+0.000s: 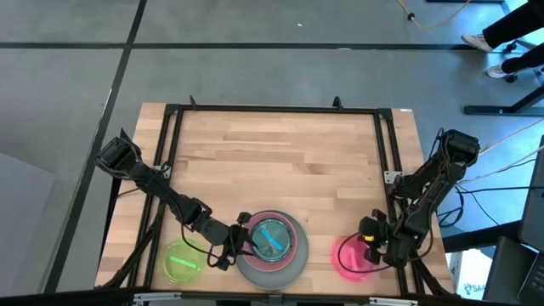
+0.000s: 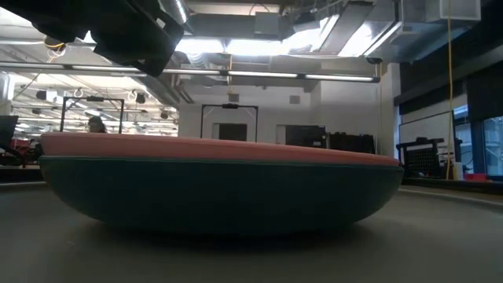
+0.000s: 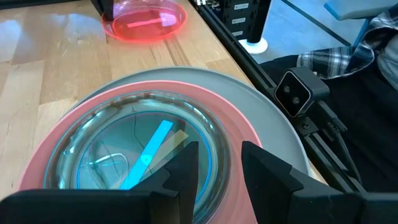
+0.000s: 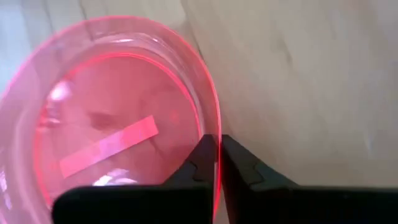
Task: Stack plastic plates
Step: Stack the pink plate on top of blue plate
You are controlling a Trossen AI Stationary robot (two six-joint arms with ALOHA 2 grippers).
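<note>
Right gripper (image 4: 211, 163) pinches the hot-pink plate's (image 4: 118, 124) rim — left gripper (image 3: 214, 163) gapes over the teal plate (image 3: 134, 155).

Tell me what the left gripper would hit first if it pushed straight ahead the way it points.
Likely the small teal plate: the left gripper, open, hangs over its near rim.

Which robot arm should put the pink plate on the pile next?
Probably the right one. The right gripper is already shut on the hot-pink plate's rim, while the left gripper is open over the teal plate on the pile.
</note>
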